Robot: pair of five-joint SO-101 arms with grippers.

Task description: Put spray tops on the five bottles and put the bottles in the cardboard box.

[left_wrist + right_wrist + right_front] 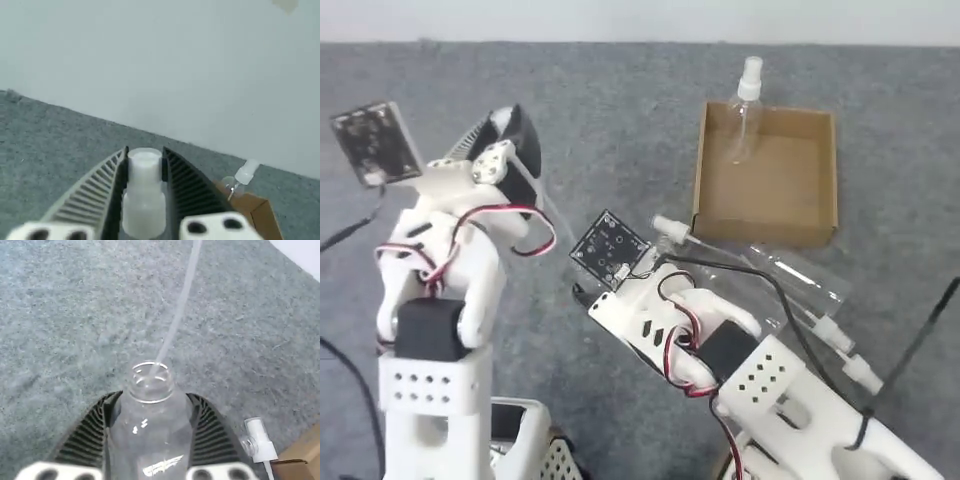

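Box on grey carpet; white wall

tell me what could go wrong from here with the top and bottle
1. The tube enters the bottle neck at a slant. If the left tool pushes the top down off-line, the tube may bend or the top may seat crooked.
2. The right tool grips the smooth bottle near its neck, so pressing could make it slip.
3. Loose bottles lie in front of the box; a swing toward it could knock them.
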